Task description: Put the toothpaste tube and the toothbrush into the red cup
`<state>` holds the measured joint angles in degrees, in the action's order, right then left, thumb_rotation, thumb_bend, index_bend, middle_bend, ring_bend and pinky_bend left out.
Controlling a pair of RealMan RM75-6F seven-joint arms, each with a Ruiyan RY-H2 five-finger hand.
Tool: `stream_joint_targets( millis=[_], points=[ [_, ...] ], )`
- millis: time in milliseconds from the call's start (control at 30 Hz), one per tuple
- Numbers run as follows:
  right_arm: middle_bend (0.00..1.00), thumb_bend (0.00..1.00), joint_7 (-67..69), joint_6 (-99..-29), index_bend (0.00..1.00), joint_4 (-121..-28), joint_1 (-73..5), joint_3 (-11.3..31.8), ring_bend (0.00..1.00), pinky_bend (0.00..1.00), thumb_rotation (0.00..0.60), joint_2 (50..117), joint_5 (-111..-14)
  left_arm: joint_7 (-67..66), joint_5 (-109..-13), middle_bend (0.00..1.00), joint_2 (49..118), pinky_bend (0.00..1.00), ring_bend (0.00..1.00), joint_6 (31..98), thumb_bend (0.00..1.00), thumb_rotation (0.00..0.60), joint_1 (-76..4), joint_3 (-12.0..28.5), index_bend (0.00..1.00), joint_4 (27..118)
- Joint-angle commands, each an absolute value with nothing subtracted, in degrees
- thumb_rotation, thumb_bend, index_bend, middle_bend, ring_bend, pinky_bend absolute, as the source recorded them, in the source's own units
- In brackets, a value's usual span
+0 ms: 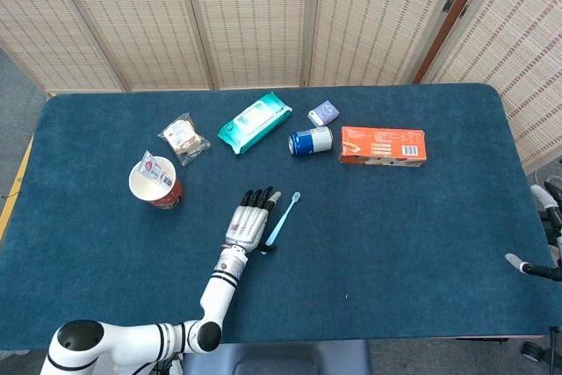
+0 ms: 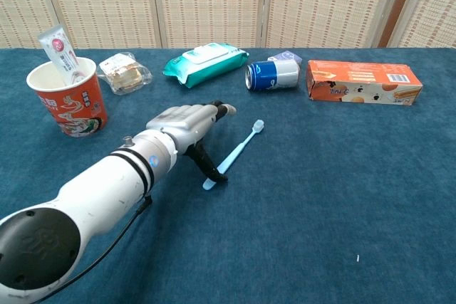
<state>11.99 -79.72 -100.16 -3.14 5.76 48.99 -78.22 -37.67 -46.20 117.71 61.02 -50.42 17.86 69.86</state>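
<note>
The left robot hand (image 1: 248,227) (image 2: 187,123) is lying low over the dark blue felt tabletop (image 1: 413,217) (image 2: 342,190), its mostly black fingers stretched forward and close together, its dark thumb (image 2: 207,165) angling down so the tip is touching the handle end of the light blue plastic toothbrush (image 1: 281,218) (image 2: 235,153). The toothbrush is lying flat on the tabletop just beside the robot hand's right edge, bristle end pointing away toward the far side; whether the thumb is pinching it or only touching it cannot be told. The right robot hand is showing only as dark fingers with pale tips at the tabletop's right edge in the head view (image 1: 525,265), its state unreadable.

The red paper cup with a white inside (image 1: 155,181) (image 2: 69,96) is standing upright, left of the robot hand and apart from it. The white and red toothpaste tube (image 1: 154,168) (image 2: 60,46) is leaning inside it, its top sticking above the rim.

Further back, a clear-wrapped snack packet (image 1: 183,138) (image 2: 124,72), a teal pack of wet wipes (image 1: 255,121) (image 2: 205,62), a blue can on its side (image 1: 311,140) (image 2: 272,75), a small lilac box (image 1: 323,112) (image 2: 285,56) and an orange cardboard box (image 1: 383,145) (image 2: 363,82) are sitting in a loose row.
</note>
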Motion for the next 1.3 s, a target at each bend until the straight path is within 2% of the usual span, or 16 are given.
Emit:
stream_joint_targets(
  millis=[33, 700, 967, 1033, 1167, 1233, 1300],
  points=[
    [0.04, 0.0, 11.81, -79.62, 0.05, -100.21, -3.21, 5.76, 0.0, 0.25, 0.6, 49.04, -78.16, -37.95, -46.16, 0.0, 117.42, 0.0, 0.0, 61.27, 0.0, 0.6, -50.37, 18.12, 0.0, 69.78],
    [0.04, 0.0, 11.38, -79.36, 0.05, -100.37, -3.37, 5.86, 0.0, 0.25, 0.6, 49.08, -77.85, -37.74, -45.71, 0.0, 117.03, 0.0, 0.0, 61.33, 0.0, 0.6, -51.15, 20.64, 0.0, 63.73],
    [0.04, 0.0, 11.13, -79.2, 0.05, -100.4, -3.5, 5.96, 0.0, 0.25, 0.6, 49.2, -77.62, -36.9, -46.65, 0.0, 115.83, 0.0, 0.0, 61.32, 0.0, 0.6, -50.1, 19.55, 0.01, 70.17],
    [0.04, 0.0, 11.03, -79.2, 0.05, -100.48, -3.51, 5.95, 0.0, 0.25, 0.6, 49.22, -77.65, -37.81, -46.5, 0.0, 115.69, 0.0, 0.0, 61.48, 0.0, 0.6, -50.3, 19.36, 0.06, 71.81],
    [0.04, 0.0, 11.06, -79.27, 0.05, -100.52, -3.45, 5.93, 0.0, 0.25, 0.6, 49.18, -77.68, -39.6, -46.15, 0.0, 116.29, 0.0, 0.0, 61.99, 0.0, 0.6, -51.22, 19.57, 0.31, 72.01],
    [0.04, 0.0, 11.14, -79.3, 0.05, -100.5, -3.44, 5.97, 0.0, 0.25, 0.6, 49.16, -77.62, -40.42, -45.62, 0.0, 116.68, 0.0, 0.0, 61.99, 0.0, 0.6, -51.76, 19.92, 0.38, 71.45],
    [0.04, 0.0, 11.26, -79.34, 0.05, -100.5, -3.42, 5.99, 0.0, 0.25, 0.6, 49.1, -77.63, -41.83, -44.83, 0.0, 117.08, 0.0, 0.0, 61.88, 0.0, 0.6, -52.5, 20.23, 0.41, 70.53]
  ],
)
